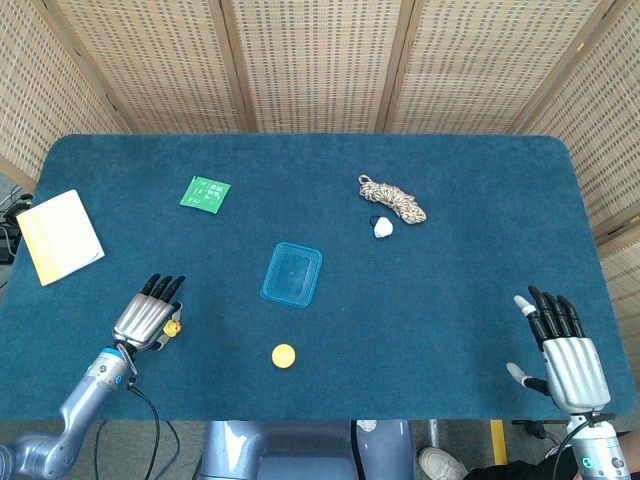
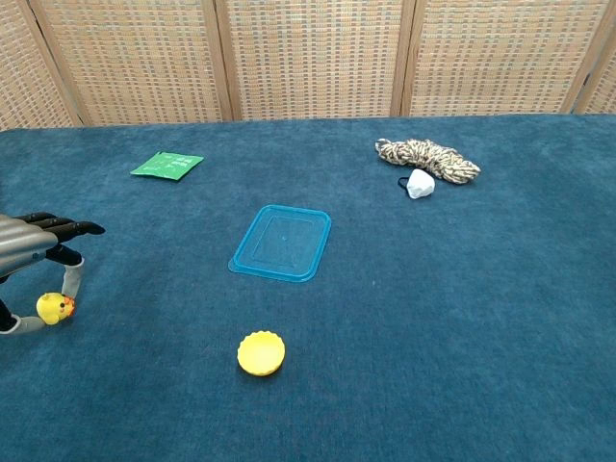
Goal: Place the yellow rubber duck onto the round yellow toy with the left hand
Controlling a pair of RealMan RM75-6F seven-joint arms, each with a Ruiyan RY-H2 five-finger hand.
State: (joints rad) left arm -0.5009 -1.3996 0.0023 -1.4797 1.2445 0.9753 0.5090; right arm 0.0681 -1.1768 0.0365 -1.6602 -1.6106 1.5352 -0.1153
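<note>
The small yellow rubber duck [image 1: 172, 327] [image 2: 54, 308] sits on the blue cloth at the front left. My left hand [image 1: 148, 315] [image 2: 34, 252] is over it and pinches it between the thumb and one bent finger, while the other fingers stay stretched out. The round yellow toy [image 1: 283, 355] [image 2: 261, 352] lies to the right of the duck, near the front edge, about a hand's length from my left hand. My right hand [image 1: 565, 350] hovers open over the front right corner, holding nothing, and only the head view shows it.
A clear blue tray lid [image 1: 292, 274] [image 2: 281, 242] lies just behind the round toy. Farther back are a green packet [image 1: 205, 193] [image 2: 166, 164], a coiled rope [image 1: 392, 198] [image 2: 426, 157] and a small white object [image 1: 383, 228] [image 2: 420, 183]. A pale notepad [image 1: 60, 236] lies at the left edge.
</note>
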